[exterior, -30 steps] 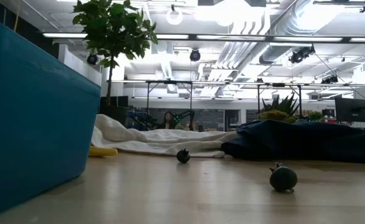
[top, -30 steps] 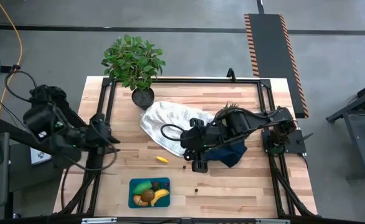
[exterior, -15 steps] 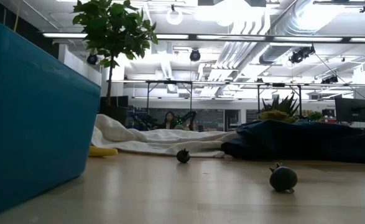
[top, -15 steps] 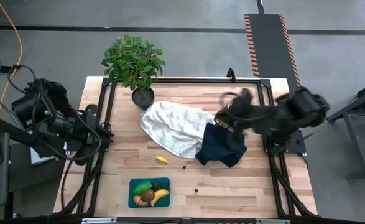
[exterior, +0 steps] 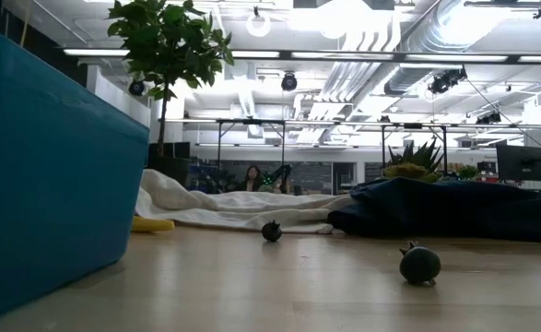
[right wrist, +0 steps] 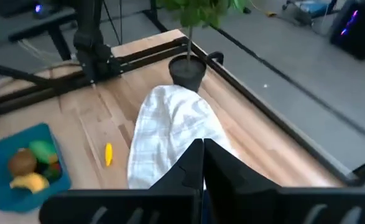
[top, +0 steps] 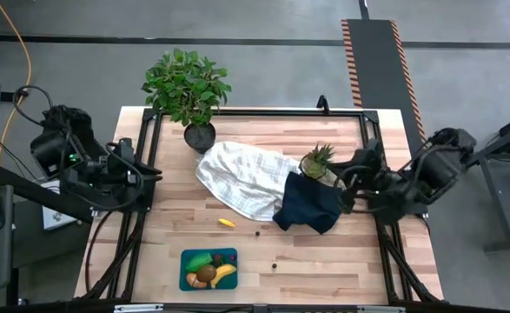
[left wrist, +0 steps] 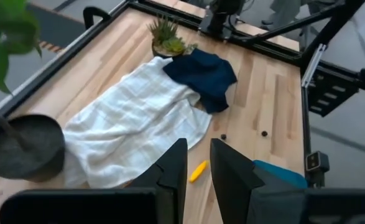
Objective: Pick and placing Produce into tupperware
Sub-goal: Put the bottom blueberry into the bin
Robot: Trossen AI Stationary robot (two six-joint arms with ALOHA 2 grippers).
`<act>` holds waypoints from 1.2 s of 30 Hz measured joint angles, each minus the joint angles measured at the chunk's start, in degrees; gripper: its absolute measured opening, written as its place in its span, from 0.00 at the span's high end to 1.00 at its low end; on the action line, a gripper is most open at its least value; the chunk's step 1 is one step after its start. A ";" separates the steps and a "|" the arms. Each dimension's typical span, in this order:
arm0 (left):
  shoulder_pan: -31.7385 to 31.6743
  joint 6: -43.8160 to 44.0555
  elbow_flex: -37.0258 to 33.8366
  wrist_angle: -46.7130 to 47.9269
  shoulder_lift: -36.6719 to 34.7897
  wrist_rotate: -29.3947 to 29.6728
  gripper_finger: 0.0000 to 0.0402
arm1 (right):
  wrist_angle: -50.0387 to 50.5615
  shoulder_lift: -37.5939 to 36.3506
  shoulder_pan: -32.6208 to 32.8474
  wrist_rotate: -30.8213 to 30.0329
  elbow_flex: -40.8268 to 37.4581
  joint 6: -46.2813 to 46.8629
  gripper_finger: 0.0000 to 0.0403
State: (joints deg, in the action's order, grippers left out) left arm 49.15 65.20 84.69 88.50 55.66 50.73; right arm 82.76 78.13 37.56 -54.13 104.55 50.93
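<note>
the teal container (top: 209,269) sits near the table's front edge holding a banana (top: 223,276), a green piece (top: 200,261) and a brown ball (top: 206,275). a small yellow piece (top: 227,223) and 2 dark bits (top: 258,232) lie loose on the wood between it and the white cloth (top: 241,178). the left gripper (left wrist: 196,165), fingers narrowly apart, moves over the table's left edge. the right gripper (right wrist: 203,158), fingers together and empty, is at the right edge beside the navy cloth (top: 310,204).

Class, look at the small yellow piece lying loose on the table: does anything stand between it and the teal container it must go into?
Nothing visible does. The yellow piece lies on bare wood just off the white cloth, and only open table separates it from the teal container.
</note>
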 joint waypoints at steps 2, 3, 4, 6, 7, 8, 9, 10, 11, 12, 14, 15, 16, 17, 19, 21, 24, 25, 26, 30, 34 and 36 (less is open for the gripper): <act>0.00 0.63 -2.09 -2.01 -1.02 0.01 0.86 | -9.08 -4.35 -0.08 0.36 -9.86 -0.04 1.00; 0.00 0.66 -2.86 -2.72 -1.46 0.03 0.86 | -15.32 -6.83 -0.62 1.44 -14.94 -1.64 1.00; 0.00 0.73 -3.39 -3.19 -1.81 0.03 0.86 | -22.41 -9.12 -1.48 3.65 -19.60 -4.20 1.00; 0.00 1.32 -3.70 -3.55 -2.09 0.27 0.86 | -36.38 -13.63 -4.60 10.83 -28.65 -10.35 1.00; 0.00 1.63 -3.72 -3.65 -2.12 0.62 0.86 | -43.56 -15.41 -6.66 15.73 -32.68 -13.19 1.00; 0.00 1.98 -3.72 -3.72 -2.10 1.09 0.86 | -50.37 -16.94 -9.02 21.19 -36.58 -15.60 1.00; 0.00 2.37 -3.72 -3.93 -2.09 1.44 0.87 | -56.58 -18.26 -11.38 26.49 -40.26 -17.67 1.00; 0.00 2.61 -3.72 -4.27 -2.04 1.52 0.87 | -61.79 -19.39 -13.85 32.04 -43.37 -19.37 1.00; 0.00 2.63 -3.72 -4.66 -2.04 1.51 0.87 | -66.29 -20.24 -16.05 36.50 -46.14 -20.33 1.00; 0.00 2.70 -3.72 -4.92 -2.05 1.45 0.87 | -70.20 -20.83 -18.25 40.67 -48.60 -20.76 1.00; 0.00 3.07 -3.72 -4.91 -2.02 1.19 0.87 | -75.28 -21.03 -22.36 46.85 -52.57 -20.89 1.00; 0.00 3.24 -3.73 -4.93 -1.92 1.06 0.87 | -76.46 -20.80 -24.11 49.60 -54.18 -20.60 1.00; 0.00 3.25 -3.78 -4.87 -1.88 1.01 0.87 | -77.13 -20.27 -25.59 52.25 -55.54 -19.64 1.00; 0.00 3.25 -3.78 -4.72 -1.79 0.90 0.87 | -77.69 -19.56 -27.07 55.06 -56.58 -18.68 1.00; 0.00 3.27 -3.85 -3.97 -1.71 0.89 0.87 | -77.83 -17.87 -29.18 60.50 -58.47 -17.22 1.00; -0.01 3.41 -4.94 -3.97 -1.74 1.30 0.87 | -77.87 -15.68 -30.51 64.52 -59.72 -16.13 1.00; -0.02 4.98 -9.05 -4.03 -2.50 1.32 0.87 | -79.53 -12.61 -31.56 65.99 -60.87 -15.96 1.00; -0.02 5.98 -10.95 -4.18 -2.71 1.13 0.87 | -80.33 -11.62 -31.65 65.99 -60.99 -15.89 1.00; -0.02 6.92 -13.05 -4.87 -2.84 0.85 0.87 | -80.87 -10.73 -31.70 65.97 -61.09 -14.86 1.00; -0.02 11.35 -21.72 -9.19 -3.82 0.43 0.87 | -85.87 -7.36 -30.96 68.91 -61.13 -12.30 1.00; 0.00 13.05 -28.67 -16.54 -6.00 0.24 0.87 | -88.52 -4.84 -27.97 71.33 -61.13 -10.61 1.00; 0.00 12.22 -31.21 -19.71 -7.22 0.23 0.87 | -88.32 -3.78 -26.67 71.10 -61.13 -10.51 1.00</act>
State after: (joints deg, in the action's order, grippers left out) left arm 49.15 77.42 53.48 68.78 48.44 50.96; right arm -5.56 74.36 10.88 16.97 43.42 40.42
